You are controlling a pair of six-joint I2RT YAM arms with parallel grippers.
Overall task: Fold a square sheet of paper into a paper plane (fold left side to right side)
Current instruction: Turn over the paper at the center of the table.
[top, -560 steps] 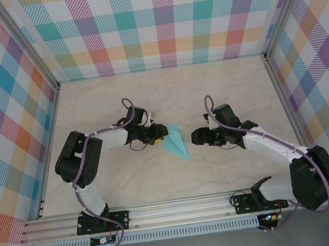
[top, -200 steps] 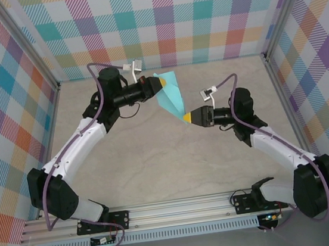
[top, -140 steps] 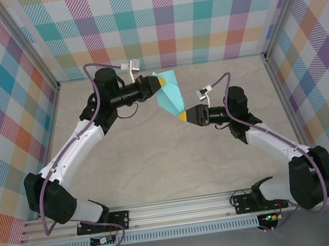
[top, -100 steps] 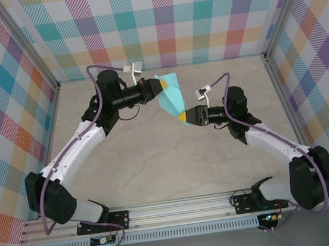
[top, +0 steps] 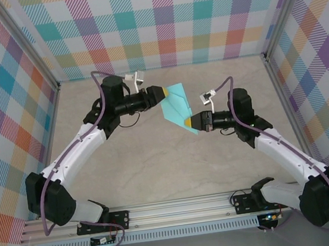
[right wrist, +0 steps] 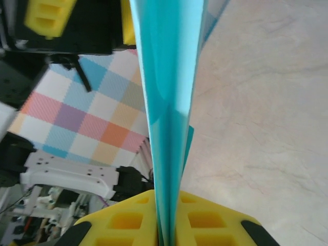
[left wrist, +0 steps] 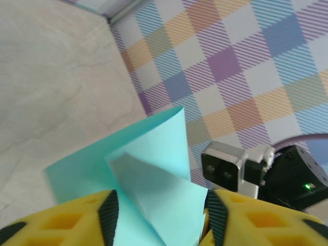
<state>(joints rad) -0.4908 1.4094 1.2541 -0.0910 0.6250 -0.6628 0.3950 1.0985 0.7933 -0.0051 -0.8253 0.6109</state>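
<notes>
Turquoise paper, thin and smooth, forms the paper plane (top: 177, 106), a narrow kite shape with a sharp centre crease. We see it held above the pale marbled table (top: 152, 166). The right gripper (top: 189, 122) pinches its pointed end between yellow pads (right wrist: 128, 220). The left gripper (top: 160, 91) has its fingers spread at the wide end, unclamped.

Beige marbled tabletop (top: 157, 160); plaid walls (top: 163, 15); aluminium rail (top: 181, 208).

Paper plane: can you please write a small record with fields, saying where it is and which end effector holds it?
object: paper plane, turquoise, folded
position: held up above the table, between the arms
right end effector: shut on it near its pointed end
left end effector: open, fingers either side of the far edge
</notes>
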